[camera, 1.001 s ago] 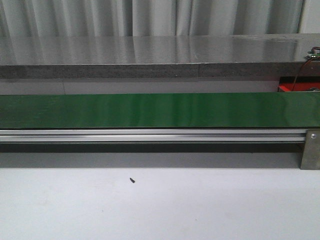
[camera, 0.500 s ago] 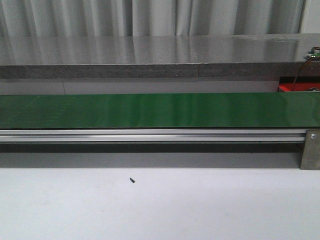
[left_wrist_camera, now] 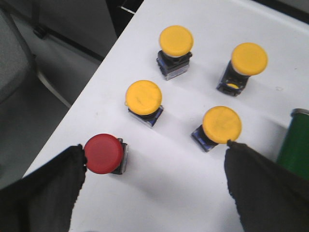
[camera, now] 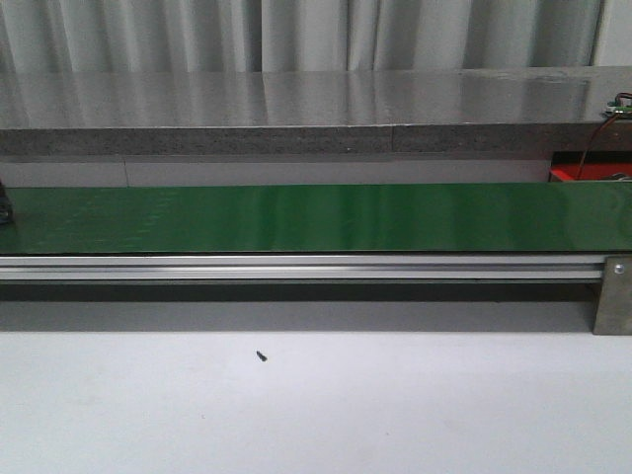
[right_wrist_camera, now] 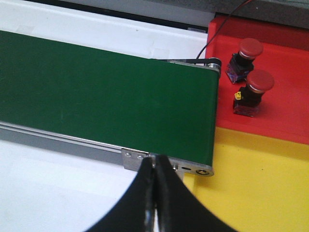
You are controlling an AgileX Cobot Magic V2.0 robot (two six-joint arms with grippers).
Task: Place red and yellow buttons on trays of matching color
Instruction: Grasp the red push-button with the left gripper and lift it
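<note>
In the left wrist view my left gripper [left_wrist_camera: 155,150] hangs open over a white table top. One red button [left_wrist_camera: 104,153] sits just inside one of its fingers [left_wrist_camera: 53,188]. Several yellow buttons stand beyond, the nearest [left_wrist_camera: 221,124] just past the other fingertip. Nothing is between the jaws. In the right wrist view my right gripper [right_wrist_camera: 153,162] is shut and empty, over the belt's end bracket. A red tray [right_wrist_camera: 289,63] there holds two red buttons [right_wrist_camera: 251,48] [right_wrist_camera: 259,81]. The yellow tray [right_wrist_camera: 270,183] beside it shows bare.
A green conveyor belt [camera: 316,217] on an aluminium rail [camera: 296,267] crosses the front view. A small dark shape [camera: 4,202] sits at its far left edge. The table's edge [left_wrist_camera: 72,104] runs close to the red button. A green roller end [left_wrist_camera: 294,142] stands by the left gripper.
A small dark shape has come into the front view at the belt's far left edge. Nothing else there has moved.
</note>
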